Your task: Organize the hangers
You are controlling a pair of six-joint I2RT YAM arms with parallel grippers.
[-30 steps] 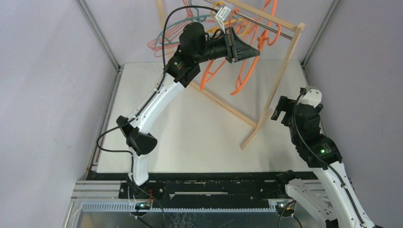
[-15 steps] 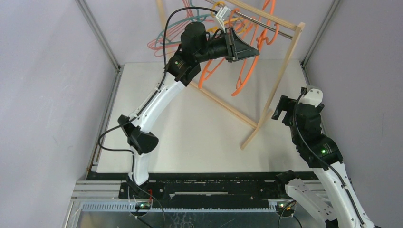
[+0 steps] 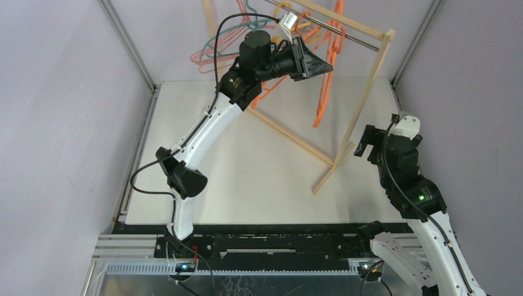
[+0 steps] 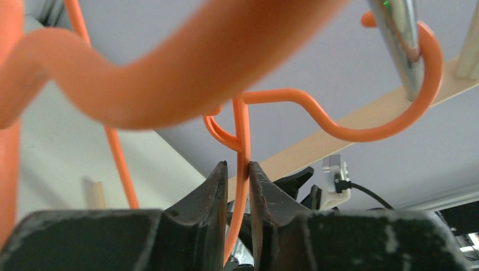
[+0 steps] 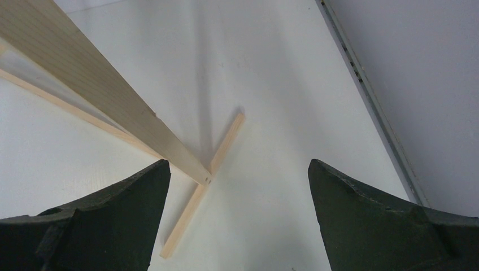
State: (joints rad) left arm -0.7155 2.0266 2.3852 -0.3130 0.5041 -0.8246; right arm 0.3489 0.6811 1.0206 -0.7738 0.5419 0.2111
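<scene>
My left gripper (image 3: 325,63) is raised to the metal rod (image 3: 348,36) of the wooden rack. In the left wrist view it (image 4: 237,166) is shut on the thin stem of an orange hanger (image 4: 361,132), whose hook lies over the rod (image 4: 402,45). That hanger (image 3: 322,92) hangs edge-on below the rod. A second orange hanger (image 4: 186,73) is blurred close to the camera. Teal (image 3: 217,43) and pink (image 3: 200,60) hangers hang at the rod's left, with a yellow hook (image 3: 282,7) near them. My right gripper (image 3: 364,143) is open and empty, low by the rack's foot (image 5: 197,209).
The pale wooden rack's right post (image 3: 365,102) slants down to a foot on the white table (image 3: 247,179). A base rail (image 3: 290,137) runs diagonally across the table. Grey walls close in on both sides. The left arm's black cable (image 3: 216,37) loops up by the hangers.
My left gripper is still in about the same place at the rod. The orange hanger has turned from spread out to hanging edge-on. The right arm has barely moved.
</scene>
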